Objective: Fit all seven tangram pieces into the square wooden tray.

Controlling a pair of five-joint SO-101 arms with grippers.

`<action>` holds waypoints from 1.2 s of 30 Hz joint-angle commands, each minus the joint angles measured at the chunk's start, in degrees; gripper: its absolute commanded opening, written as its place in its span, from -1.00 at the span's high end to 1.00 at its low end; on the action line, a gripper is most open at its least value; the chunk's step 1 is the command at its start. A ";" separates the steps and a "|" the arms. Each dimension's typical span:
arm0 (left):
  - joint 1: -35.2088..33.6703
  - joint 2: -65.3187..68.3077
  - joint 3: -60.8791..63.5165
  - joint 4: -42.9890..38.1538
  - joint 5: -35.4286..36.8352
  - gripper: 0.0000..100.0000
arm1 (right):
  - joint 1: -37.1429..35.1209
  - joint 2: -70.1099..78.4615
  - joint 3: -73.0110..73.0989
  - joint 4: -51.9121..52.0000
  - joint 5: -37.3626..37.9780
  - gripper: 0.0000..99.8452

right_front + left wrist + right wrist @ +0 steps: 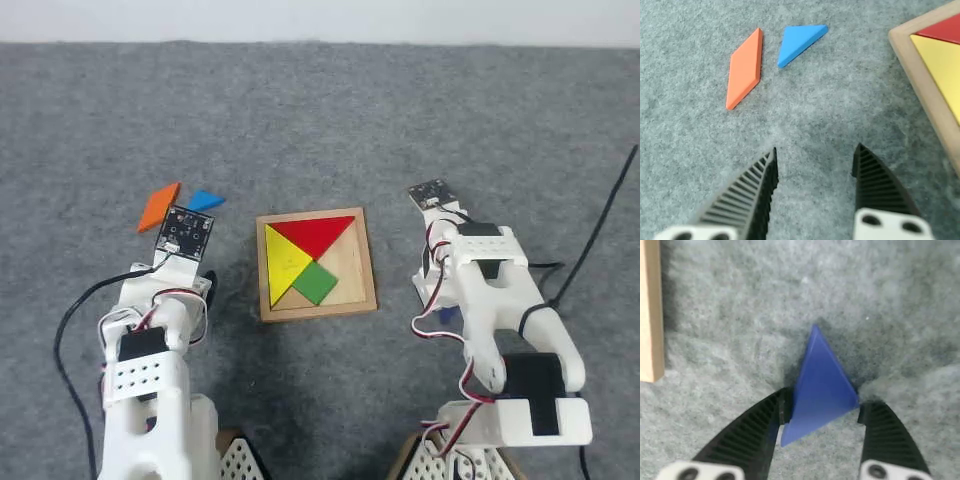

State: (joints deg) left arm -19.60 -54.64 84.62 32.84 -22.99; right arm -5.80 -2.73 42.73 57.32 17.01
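From above, the wooden tray (318,312) is sitting on the felt (320,120), holding a red triangle (315,235), yellow triangle (282,262) and green square (316,283). Left wrist cam: the left gripper (816,150) is hanging spread open over the felt, orange parallelogram (744,68) and light blue triangle (801,41) lying beyond it. Right wrist cam: the right gripper (822,402) is pinching a dark blue triangle (820,380) near the tray.

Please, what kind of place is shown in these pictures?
Probably a robot test bench: a left arm and right arm at a grey felt table, with a wooden tray of tangram pieces.
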 commanded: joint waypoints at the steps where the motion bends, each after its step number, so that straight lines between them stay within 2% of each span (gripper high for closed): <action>1: 0.18 -1.41 -0.48 -1.32 -0.53 0.52 | 0.04 -0.48 -2.37 0.92 -0.44 0.58; 15: 0.09 -1.41 -0.48 -1.32 -0.53 0.52 | -0.22 -0.75 -2.37 1.01 -0.70 0.58; 23: 0.09 -1.41 -0.48 -1.32 -0.53 0.52 | -0.40 -8.66 -2.37 6.02 -0.97 0.58; 29: 0.09 -1.41 -0.48 -1.32 -0.53 0.52 | -0.40 -13.58 -2.37 9.19 -6.33 0.58; 36: 0.09 -1.41 -0.48 -1.32 -0.53 0.52 | -0.40 -13.85 -2.11 7.52 -6.07 0.58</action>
State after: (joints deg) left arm -19.60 -54.64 84.62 32.84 -22.99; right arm -5.89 -13.63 42.81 65.67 11.65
